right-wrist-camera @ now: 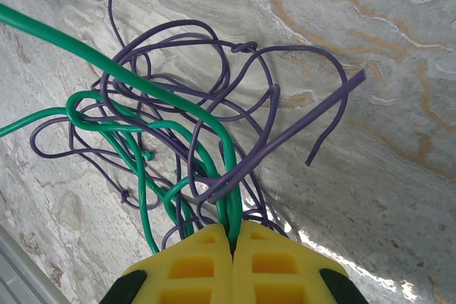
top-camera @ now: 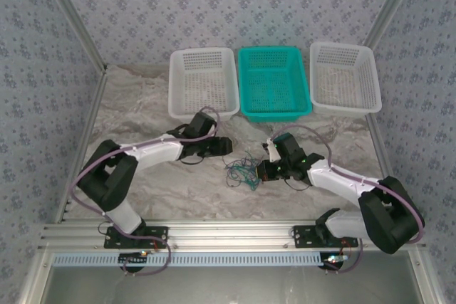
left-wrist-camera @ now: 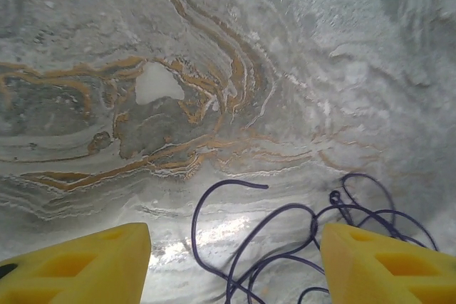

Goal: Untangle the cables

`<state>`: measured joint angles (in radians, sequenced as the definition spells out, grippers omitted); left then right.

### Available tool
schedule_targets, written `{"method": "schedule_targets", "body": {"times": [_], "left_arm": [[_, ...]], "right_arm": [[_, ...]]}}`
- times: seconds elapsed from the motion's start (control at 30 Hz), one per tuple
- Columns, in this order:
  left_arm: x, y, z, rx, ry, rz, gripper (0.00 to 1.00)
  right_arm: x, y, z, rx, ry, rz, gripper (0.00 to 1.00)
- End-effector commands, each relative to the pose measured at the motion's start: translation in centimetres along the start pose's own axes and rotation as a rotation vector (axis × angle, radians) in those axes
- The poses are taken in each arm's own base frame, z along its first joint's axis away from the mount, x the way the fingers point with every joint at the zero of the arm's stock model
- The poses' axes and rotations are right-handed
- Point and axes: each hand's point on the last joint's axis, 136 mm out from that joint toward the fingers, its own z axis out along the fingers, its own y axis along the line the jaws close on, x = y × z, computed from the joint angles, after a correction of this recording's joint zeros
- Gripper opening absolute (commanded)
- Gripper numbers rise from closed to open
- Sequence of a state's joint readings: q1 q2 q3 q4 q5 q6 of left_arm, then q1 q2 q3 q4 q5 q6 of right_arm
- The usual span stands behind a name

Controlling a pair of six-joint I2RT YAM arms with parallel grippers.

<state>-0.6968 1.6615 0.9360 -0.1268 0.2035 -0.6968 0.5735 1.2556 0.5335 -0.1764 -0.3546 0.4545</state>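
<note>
Right wrist view: right gripper (right-wrist-camera: 231, 236), fingers pressed together, pinching green strands of the cables (right-wrist-camera: 178, 126). Left gripper (left-wrist-camera: 235, 254), fingers spread, cables just ahead, off toward its right finger.

We seem to be in a robotics lab cell: patterned walls (top-camera: 235, 5), aluminium frame (top-camera: 228, 231), marbled worktop (top-camera: 142, 112), robot arms (top-camera: 146, 153) bolted at its near edge.

Bright, even light; mild glare on the table (left-wrist-camera: 214, 236); edges soft.
</note>
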Motion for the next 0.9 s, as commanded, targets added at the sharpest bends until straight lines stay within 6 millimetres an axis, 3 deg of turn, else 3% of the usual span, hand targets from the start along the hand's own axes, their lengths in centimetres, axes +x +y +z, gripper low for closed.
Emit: {"method": "schedule_targets", "body": {"times": [0.0,0.2,0.37,0.5,0.7,0.87], "left_arm": [[-0.2,1.9,0.3,-0.134,0.004,0.006,0.64],[1.0,1.8,2.2,-0.134,0.065,0.029,0.55],[1.8,0.5,3.7,-0.060,0.121,0.028,0.48],[2.4,1.0,4.5,-0.112,0.159,0.026,0.31],[3.2,2.5,4.5,-0.224,0.197,0.065,0.12],[2.7,3.0,3.3,-0.272,0.166,0.090,0.00]], "right_arm": [[0.3,-0.7,-0.1,0.032,0.001,0.018,0.00],[0.1,-0.9,-0.5,0.047,-0.012,0.016,0.00],[0.1,-0.8,-0.5,0.037,-0.019,0.021,0.00],[0.1,-0.8,-0.6,0.039,-0.022,0.023,0.00],[-0.1,-1.2,-0.8,0.057,-0.041,0.027,0.00],[-0.2,-1.8,-0.9,0.087,-0.052,0.042,0.00]]}}
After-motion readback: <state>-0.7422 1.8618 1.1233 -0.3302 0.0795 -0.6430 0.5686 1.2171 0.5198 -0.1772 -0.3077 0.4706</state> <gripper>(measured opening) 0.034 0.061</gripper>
